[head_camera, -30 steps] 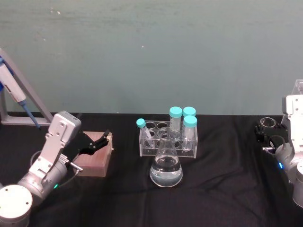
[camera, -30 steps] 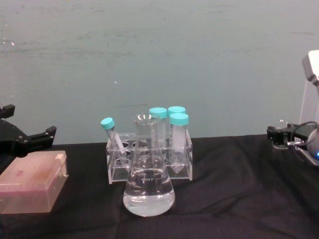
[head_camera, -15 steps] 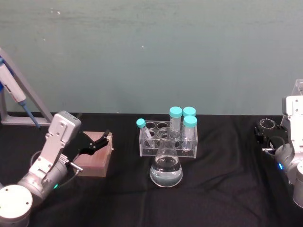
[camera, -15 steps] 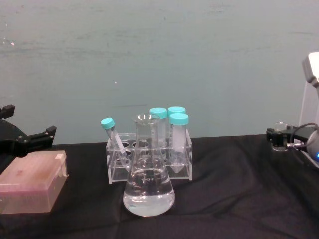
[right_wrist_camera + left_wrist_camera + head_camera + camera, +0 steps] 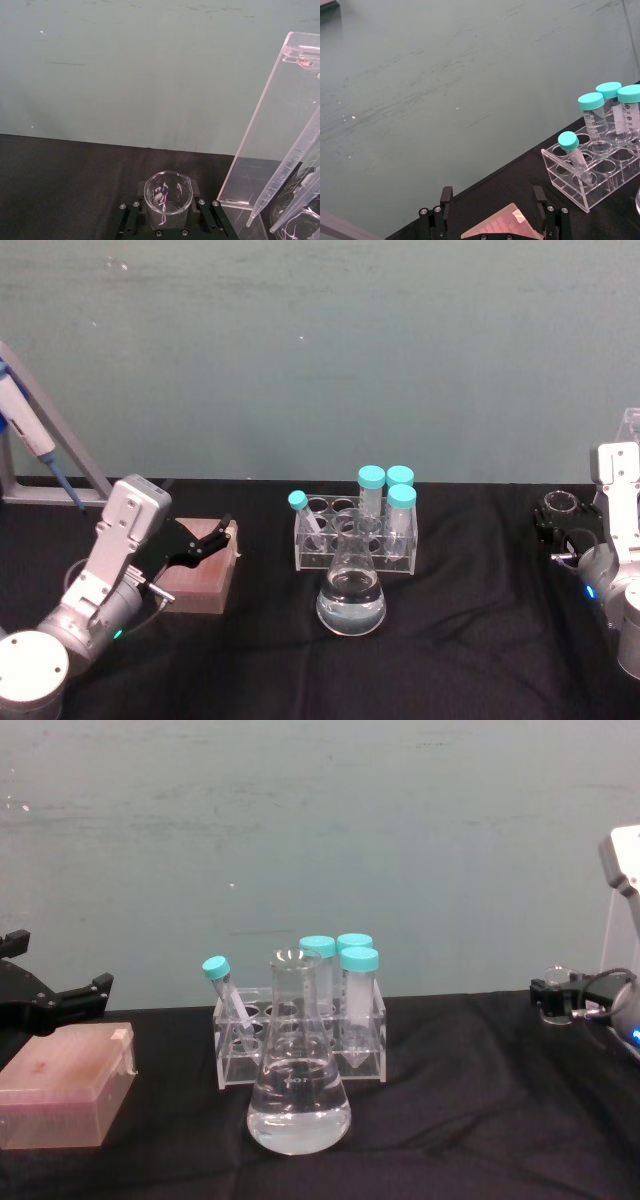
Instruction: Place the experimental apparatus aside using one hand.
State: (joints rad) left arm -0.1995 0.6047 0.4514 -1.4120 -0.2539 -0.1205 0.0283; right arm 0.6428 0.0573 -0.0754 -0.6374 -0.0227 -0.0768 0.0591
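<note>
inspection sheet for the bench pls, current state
Surface: black cloth, no spill seen.
Job's things: flask of clear liquid upright before the tube rack; beaker in the right tool; clear stand with pipettes beside it.
Clutter: rack holds four teal-capped tubes; pink box; pipette on a stand far left.
Tools: left tool open over the pink box; right tool shut on the beaker.
Cables: cable loops at the right wrist.
Surroundings: green wall.

Soft, even light; faint glints on the flask (image 5: 351, 590).
</note>
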